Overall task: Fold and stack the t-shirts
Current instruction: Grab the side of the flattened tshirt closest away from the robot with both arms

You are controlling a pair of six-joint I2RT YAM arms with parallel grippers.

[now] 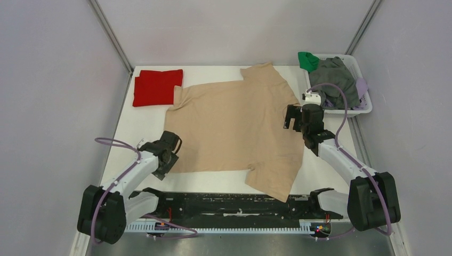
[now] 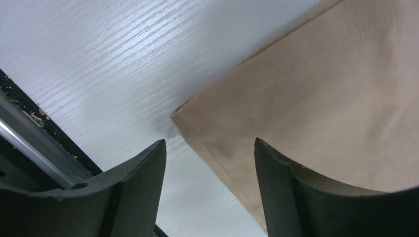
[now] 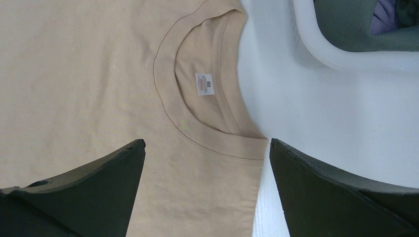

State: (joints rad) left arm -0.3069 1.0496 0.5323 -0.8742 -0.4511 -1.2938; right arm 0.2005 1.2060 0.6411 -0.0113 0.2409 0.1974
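A beige t-shirt lies spread flat across the white table, neck toward the right and hem toward the left. A red t-shirt, folded to a rectangle, rests at the back left. My left gripper is low over the near hem corner. In the left wrist view the left gripper is open and the beige cloth edge runs between its fingers. My right gripper hovers open over the shoulder beside the collar. The right wrist view shows the right gripper just below the white neck label.
A white basket at the back right holds green, grey and lilac clothes, and its rim is close to the right gripper. A black rail runs along the table's near edge. Grey walls close in both sides.
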